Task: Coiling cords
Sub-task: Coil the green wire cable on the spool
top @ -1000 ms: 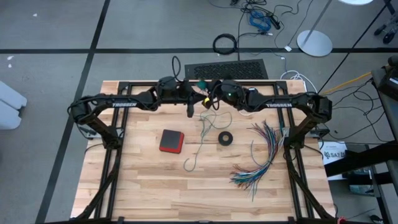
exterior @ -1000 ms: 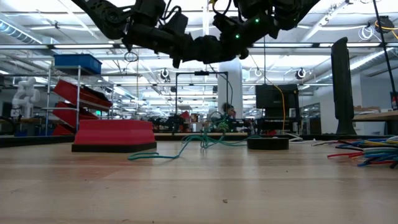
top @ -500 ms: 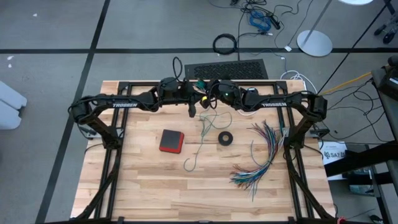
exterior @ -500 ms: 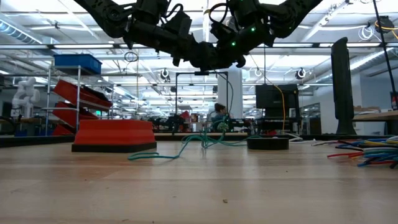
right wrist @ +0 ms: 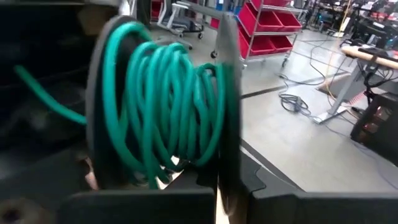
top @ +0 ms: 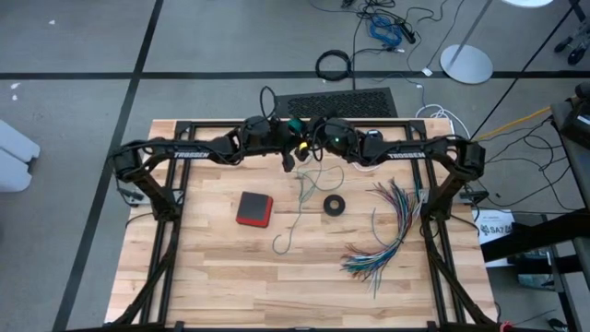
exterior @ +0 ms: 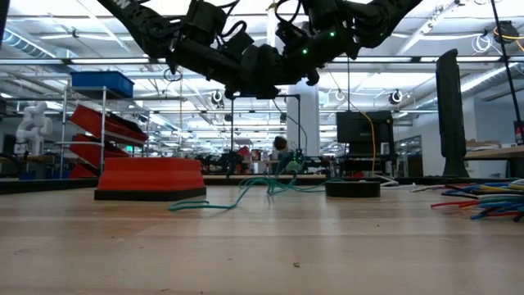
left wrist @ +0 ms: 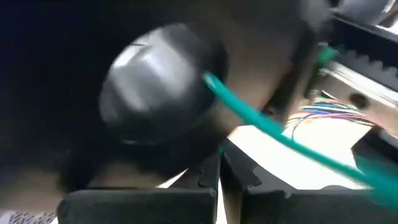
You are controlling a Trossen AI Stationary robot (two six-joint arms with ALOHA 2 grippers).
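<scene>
The teal-green cord is partly wound on a dark spool (right wrist: 161,106), held up over the far middle of the table. Its free length hangs to the boards (top: 300,207) and ends near the table's middle (top: 278,247). My right gripper (right wrist: 217,186) is shut at the spool. My left gripper (left wrist: 221,177) is shut right beside it, facing the spool's round black side (left wrist: 158,87), where the cord (left wrist: 261,121) runs off. Both grippers meet high above the boards (exterior: 262,70). A thin pale cord (top: 323,180) seems to lie looped below them. My right gripper holds the spool by its dark flange (right wrist: 225,143), which runs down between the two shut fingers. The fingers come roughly level from the table's right. The spool is lifted clear, with several turns of teal cord around it. My left gripper: I cannot tell whether it touches the cord that passes just beyond its fingertips.
A red box (top: 253,208) lies left of the hanging cord and a small black ring (top: 334,205) right of it. A fanned bundle of multicoloured wires (top: 387,231) covers the right part. A black metal frame (top: 171,198) runs along the table's sides.
My left gripper has edged toward the right gripper and the spool and has turned a little at the wrist. Both stay shut. The cord's length on the table has kept its place.
</scene>
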